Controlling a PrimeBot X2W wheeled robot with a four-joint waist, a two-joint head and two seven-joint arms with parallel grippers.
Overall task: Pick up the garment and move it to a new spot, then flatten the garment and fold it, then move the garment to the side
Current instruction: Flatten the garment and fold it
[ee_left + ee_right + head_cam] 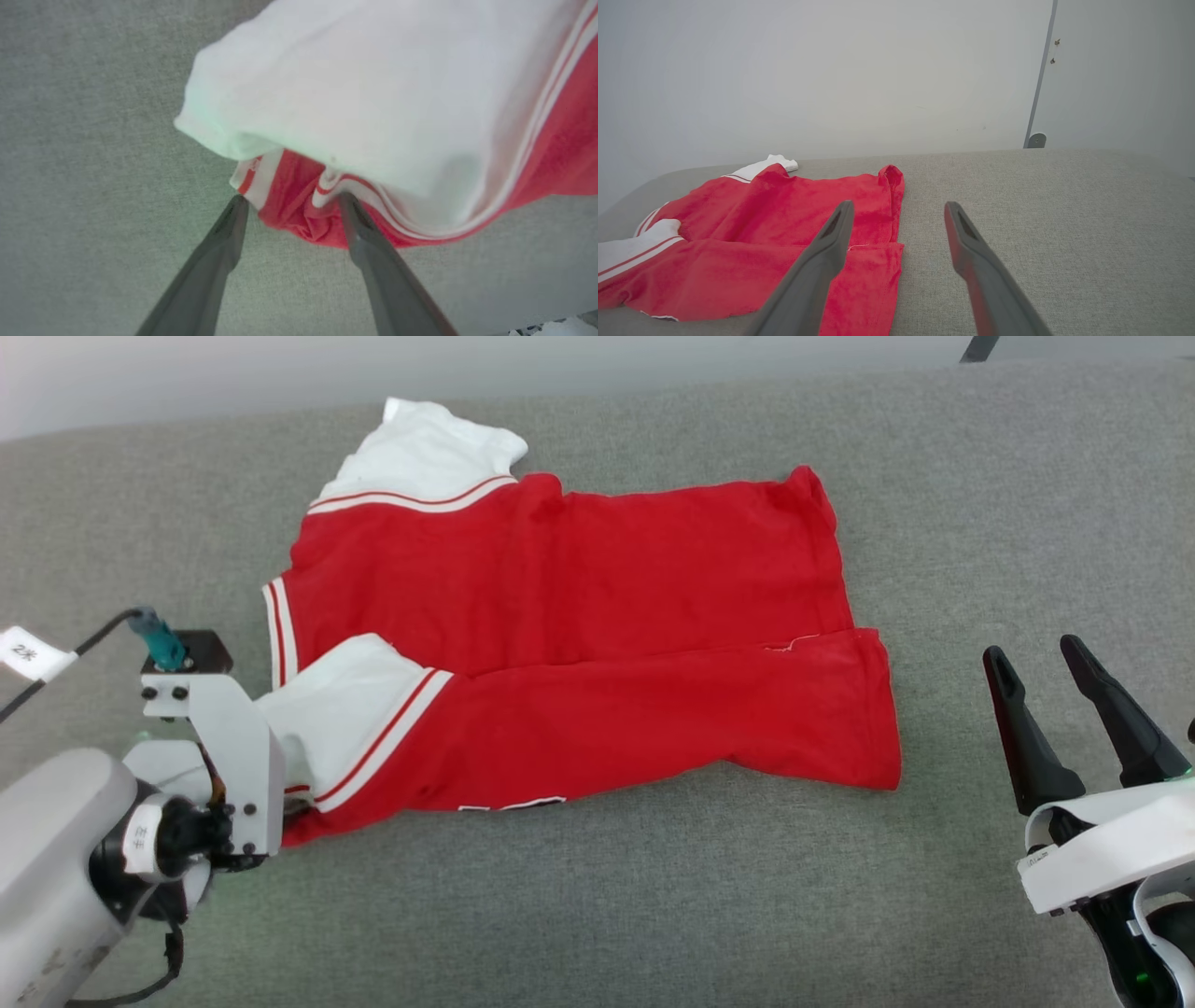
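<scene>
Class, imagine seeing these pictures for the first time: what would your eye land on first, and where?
The red jersey with white sleeves dominates, lying partly folded across the middle of the grey surface. The left pincer stands open at its bunched corner under a white sleeve, while the right pincer is open beyond the jersey's right edge.

The small white paper tag [26,654] on the thin black cable [93,637] reads "2" and then a character, seemingly "米", while the white band label [140,825] on the left wrist and the black white-outlined lettering [512,804] at the edge of the red jersey [579,579] cannot be read.
</scene>
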